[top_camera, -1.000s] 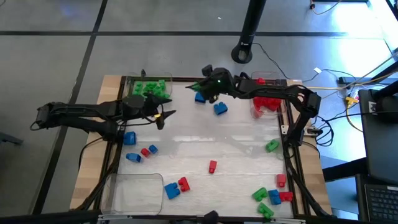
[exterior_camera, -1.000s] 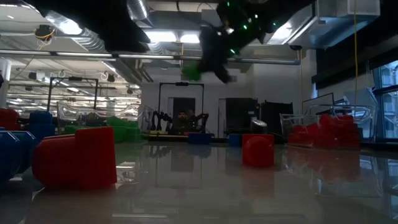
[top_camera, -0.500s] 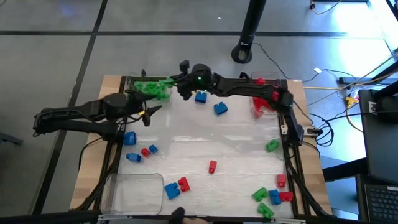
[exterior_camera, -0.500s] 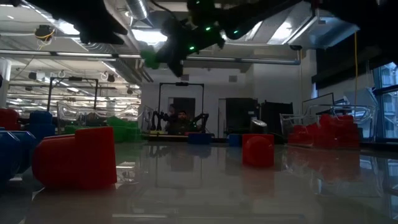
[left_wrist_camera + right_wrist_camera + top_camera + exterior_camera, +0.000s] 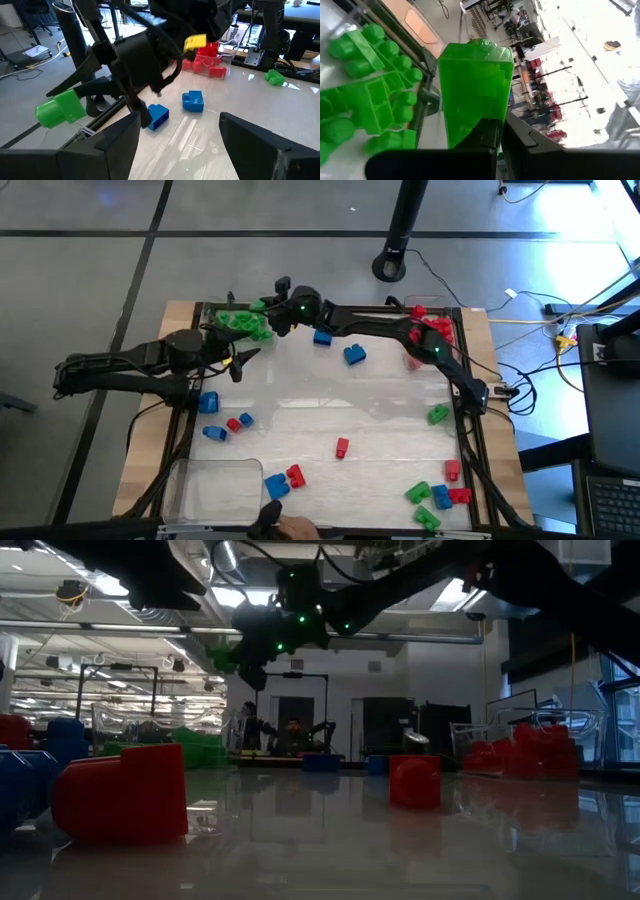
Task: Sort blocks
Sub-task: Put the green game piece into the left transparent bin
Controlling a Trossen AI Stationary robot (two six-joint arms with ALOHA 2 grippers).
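Green block (image 5: 475, 95) in right pincer (image 5: 268, 313), airborne.

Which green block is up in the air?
The green block pinched in the right gripper, above the green pile. Every other green one lies down.

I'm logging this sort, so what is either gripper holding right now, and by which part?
The right gripper pinches a green block by its lower end. The left gripper holds nothing.

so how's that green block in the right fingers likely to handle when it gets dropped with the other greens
Probably stiff: the green block keeps crisp edges while pinched in the right gripper. Likely light, held by one end. Its glossy plastic may slide or bounce off the green pile.
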